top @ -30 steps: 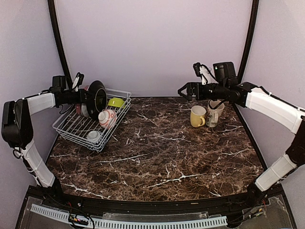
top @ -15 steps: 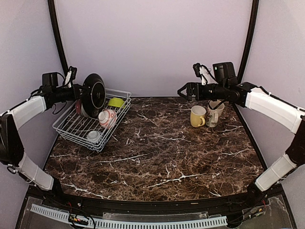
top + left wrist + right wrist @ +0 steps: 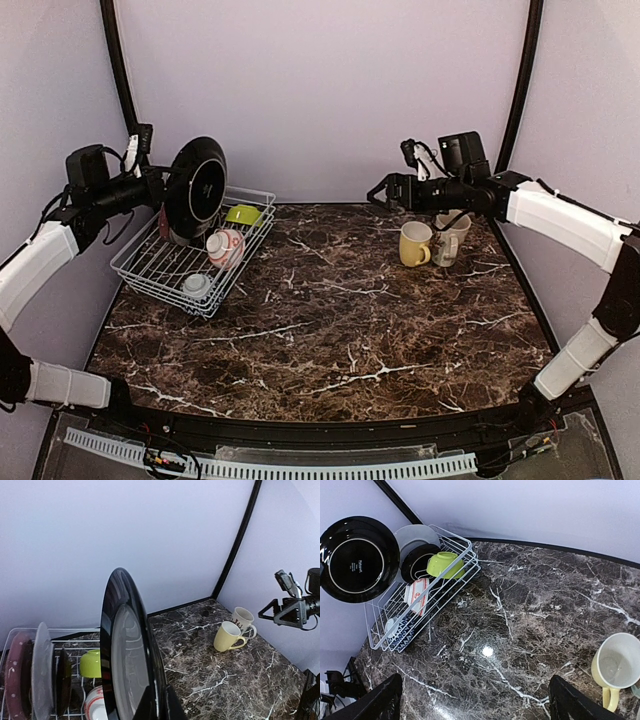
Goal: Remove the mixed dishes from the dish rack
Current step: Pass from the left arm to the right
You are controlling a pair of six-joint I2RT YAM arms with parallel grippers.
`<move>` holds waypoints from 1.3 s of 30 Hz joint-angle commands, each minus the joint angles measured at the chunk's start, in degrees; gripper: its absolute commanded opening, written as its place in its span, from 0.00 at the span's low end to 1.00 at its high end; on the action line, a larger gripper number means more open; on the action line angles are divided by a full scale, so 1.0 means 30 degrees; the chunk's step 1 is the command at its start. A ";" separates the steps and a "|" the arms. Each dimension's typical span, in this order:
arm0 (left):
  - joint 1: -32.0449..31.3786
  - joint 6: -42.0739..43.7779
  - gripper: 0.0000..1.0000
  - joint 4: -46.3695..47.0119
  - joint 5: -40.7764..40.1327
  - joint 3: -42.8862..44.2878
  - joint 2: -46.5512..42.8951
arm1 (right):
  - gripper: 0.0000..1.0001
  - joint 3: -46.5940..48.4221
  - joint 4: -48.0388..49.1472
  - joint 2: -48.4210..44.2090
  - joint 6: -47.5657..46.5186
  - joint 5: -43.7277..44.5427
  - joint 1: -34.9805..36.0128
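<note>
My left gripper (image 3: 162, 188) is shut on the rim of the black plate (image 3: 197, 185), holding it upright above the back of the white dish rack (image 3: 245, 262). In the left wrist view the plate (image 3: 125, 655) sits edge-on between the fingers. The rack holds red floral plates (image 3: 20, 675), a lime-green bowl (image 3: 243, 214), a red-and-white bowl (image 3: 225, 246) and a striped small bowl (image 3: 197, 285). The yellow mug (image 3: 414, 244) and cream patterned mug (image 3: 450, 235) stand on the table at the right. My right gripper (image 3: 380, 190) is open and empty, above the table left of the mugs.
The marble table (image 3: 330, 320) is bounded by the purple back wall and black corner posts. The rack sits at the far left, close to the left wall. A grey plate (image 3: 42, 670) stands beside the red ones in the rack.
My left arm has lifted the black plate up and to the left, out of the rack. The right gripper has shifted slightly left.
</note>
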 commanded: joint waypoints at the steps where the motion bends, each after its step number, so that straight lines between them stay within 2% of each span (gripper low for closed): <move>1: -0.3097 0.2305 0.01 0.1346 -0.1808 0.0245 -0.1682 | 0.99 0.1060 -0.0717 0.0876 0.1366 -0.1002 0.0280; 6: -0.7183 0.4544 0.01 0.0289 -0.4594 0.0009 -0.1894 | 0.99 0.1168 -0.0633 0.1239 0.3084 -0.2056 0.0390; 11: -1.0261 0.7408 0.01 -0.1439 -0.8233 0.0173 -0.1336 | 0.99 0.1178 -0.0719 0.1690 0.5989 -0.2914 0.0390; 16: -1.4053 1.0459 0.01 -0.2870 -1.2337 0.0281 -0.0093 | 0.99 0.0549 0.1285 0.2448 0.8485 -0.4700 0.0423; 20: -1.6877 1.2519 0.01 -0.3047 -1.6612 -0.0018 0.1022 | 0.99 0.0220 0.2286 0.3146 0.9630 -0.5231 0.0463; 23: -1.8597 1.3347 0.01 -0.2660 -1.8663 -0.0353 0.1788 | 0.99 -0.0068 0.3504 0.3781 1.0651 -0.5951 0.0788; 26: -1.9363 1.4012 0.01 -0.1888 -2.0484 -0.0621 0.2495 | 0.98 -0.0129 0.4119 0.4564 1.1432 -0.6444 0.1215; 29: -1.9867 1.4467 0.01 -0.1679 -2.1201 -0.0662 0.3144 | 0.97 -0.0495 0.5202 0.5301 1.2158 -0.6739 0.1825; 33: -2.0325 1.5024 0.01 -0.1406 -2.2113 -0.0752 0.3800 | 0.89 -0.0589 0.6709 0.6489 1.2940 -0.7439 0.2505; 39: -2.0903 1.5723 0.01 -0.1059 -2.3020 -0.0849 0.4603 | 0.84 -0.0506 0.7851 0.7646 1.3871 -0.8079 0.3075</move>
